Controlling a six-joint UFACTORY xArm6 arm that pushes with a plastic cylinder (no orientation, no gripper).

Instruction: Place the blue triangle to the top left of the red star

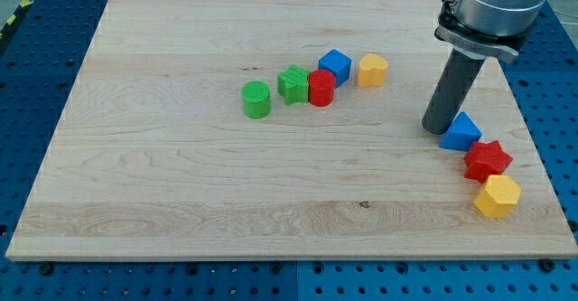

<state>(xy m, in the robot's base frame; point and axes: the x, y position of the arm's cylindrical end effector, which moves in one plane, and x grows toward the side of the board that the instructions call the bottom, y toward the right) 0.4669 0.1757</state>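
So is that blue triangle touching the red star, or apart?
Touching, it seems: the blue triangle sits against the red star at its upper left, no board showing between. My tip is at the triangle's left.

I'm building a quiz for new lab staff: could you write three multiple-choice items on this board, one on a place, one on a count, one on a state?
1. Where is the blue triangle relative to the red star?
A. at its upper left, touching it
B. far off at the view's left
C. below it

2. How many yellow blocks lie on the board?
A. none
B. two
C. four

3. How does my tip stand to the blue triangle?
A. across the board from it
B. right at its left side, in the view
C. resting on the green cylinder

Answers:
1. A, since the triangle sits just up and left of the star, edges meeting.
2. B, since one yellow block lies by the blue cube and another below the star.
3. B, since the rod's end stands against the triangle's left edge.
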